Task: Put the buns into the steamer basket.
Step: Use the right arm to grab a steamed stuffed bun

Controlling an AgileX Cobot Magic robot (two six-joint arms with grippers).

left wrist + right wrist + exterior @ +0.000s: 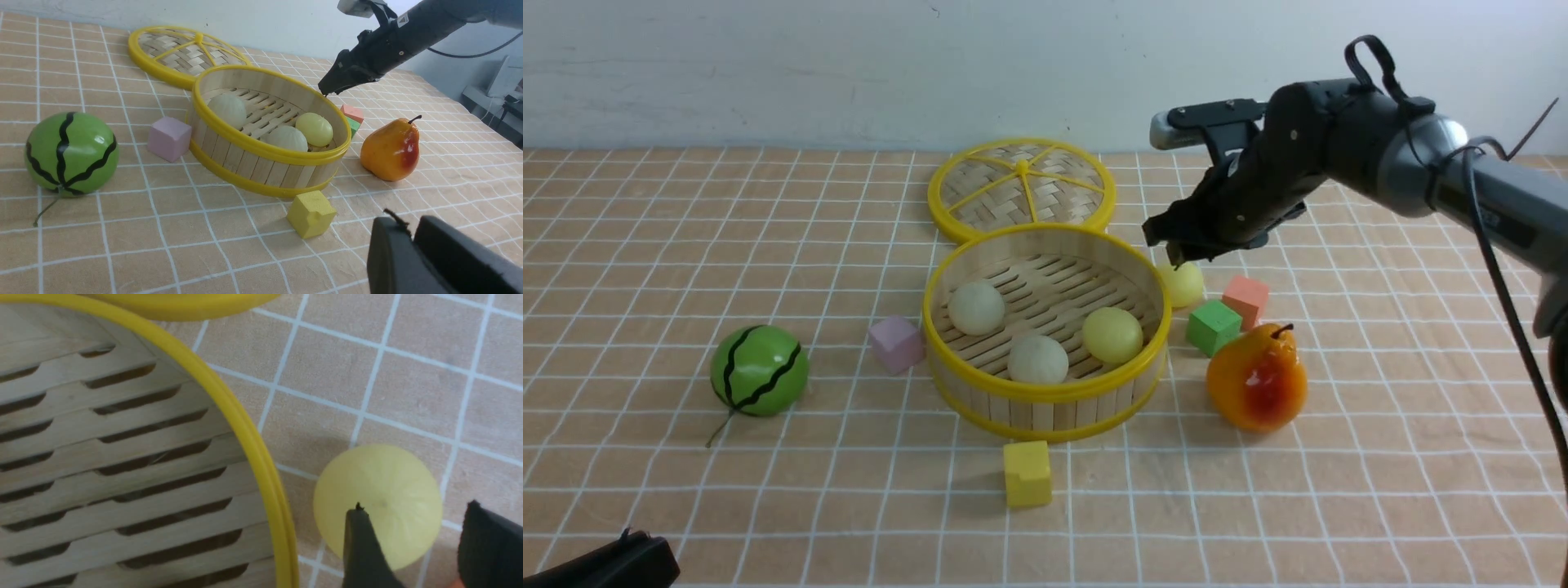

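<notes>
Checked tablecloth (645, 245), tan with white lines, under everything we list. Right arm (1380, 155), black and grey, reaching in over the table's right side. Its right gripper (1176, 260) has the jaws spread and holds nothing. It is poised right over a pale yellow bun (1183, 283), with one of its fingers (361, 551) across the bun in the wrist view; we cannot tell whether it touches. Left gripper (429, 253), low at the near left edge, fingers together with no gap showing and nothing between them. Steamer basket (1045, 414), centre, upright. Woven lid (1022, 186), flat behind it, its edge at the basket's far rim. Watermelon ball (759, 370), well apart to the left. Pear (1258, 377), near the basket's right. Buns: three in the basket, an off-white bun (976, 307) at left, a second off-white bun (1037, 359) at front, a yellow bun (1112, 335) at right. The fourth, under the right gripper, sits on the cloth just outside the right rim. Cubes: pink cube (895, 343) beside the basket's left wall, yellow cube (1027, 472) in front, green cube (1213, 327) and orange cube (1245, 300) just beside the fourth bun.
</notes>
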